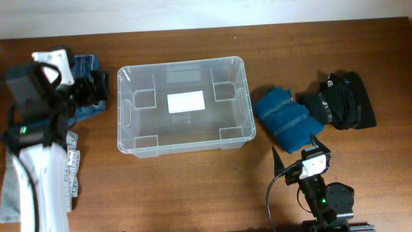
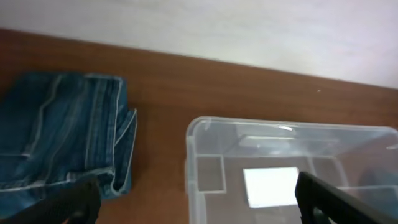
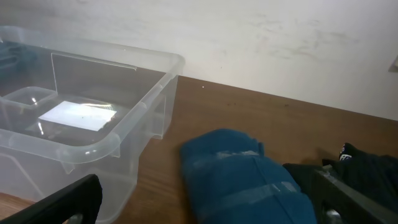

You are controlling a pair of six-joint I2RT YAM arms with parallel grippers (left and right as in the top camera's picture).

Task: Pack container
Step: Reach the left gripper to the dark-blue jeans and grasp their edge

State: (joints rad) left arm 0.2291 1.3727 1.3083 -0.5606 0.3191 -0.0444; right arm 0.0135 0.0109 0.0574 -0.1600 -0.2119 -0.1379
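Note:
The clear plastic container [image 1: 122, 109] stands empty in the middle of the table, with a white label on its bottom. My left gripper [image 1: 98, 87] is open and empty just left of the container, over the edge of folded dark blue jeans [image 1: 84, 65]. The left wrist view shows the jeans [image 2: 56, 137], the container's near corner [image 2: 189, 162] and the spread fingers [image 2: 199, 208]. My right gripper [image 1: 297, 149] is open and empty in front of a folded blue towel [image 1: 283, 119]. The right wrist view shows the towel [image 3: 242, 180] between the fingers [image 3: 208, 208] and the container [image 3: 143, 93] to its left.
A black garment [image 1: 344, 100] lies right of the towel and also shows in the right wrist view [image 3: 370, 168]. A pale denim piece [image 1: 71, 169] lies at the front left, partly under the left arm. A white wall runs along the table's back edge.

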